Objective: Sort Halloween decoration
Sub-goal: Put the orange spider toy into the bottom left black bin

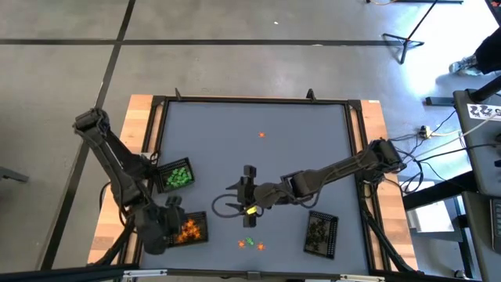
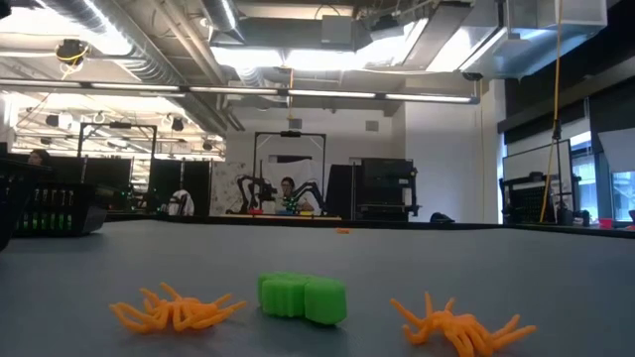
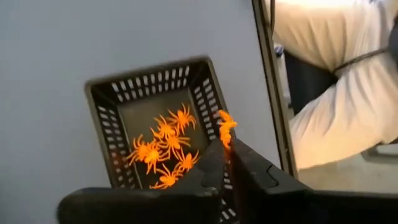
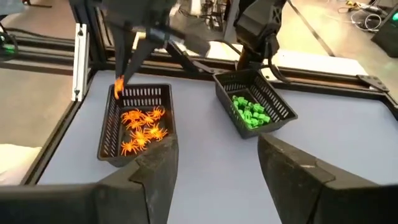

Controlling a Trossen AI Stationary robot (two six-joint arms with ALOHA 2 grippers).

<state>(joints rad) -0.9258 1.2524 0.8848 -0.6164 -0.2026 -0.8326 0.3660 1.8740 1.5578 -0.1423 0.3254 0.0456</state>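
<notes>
My left gripper (image 3: 227, 155) is shut on one orange spider (image 3: 225, 129) and hangs over the black mesh tray (image 3: 102, 112) that holds several orange spiders (image 3: 163, 149). The right wrist view shows that tray (image 4: 109, 134) and, beside it, a tray of green trinkets (image 4: 250, 111). My right gripper (image 4: 214, 165) stands open and empty above mid-table (image 1: 239, 190), pointing toward those trays. Two orange spiders (image 2: 174, 309) (image 2: 456, 322) and a green trinket (image 2: 303, 297) lie loose near the front edge. My left gripper pinches the orange spider (image 4: 118, 88) between its two fingertips (image 3: 214, 163); part of the spider sticks out past the tips. The fingers slant downward over the tray's rim. The spider is lifted clear, above the spiders in the tray.
A third mesh tray (image 1: 321, 233) with dark trinkets sits at the front right. One orange trinket (image 1: 261, 135) lies alone toward the far side. A raised frame (image 1: 258, 100) borders the grey mat. People and other robot stations show in the room beyond.
</notes>
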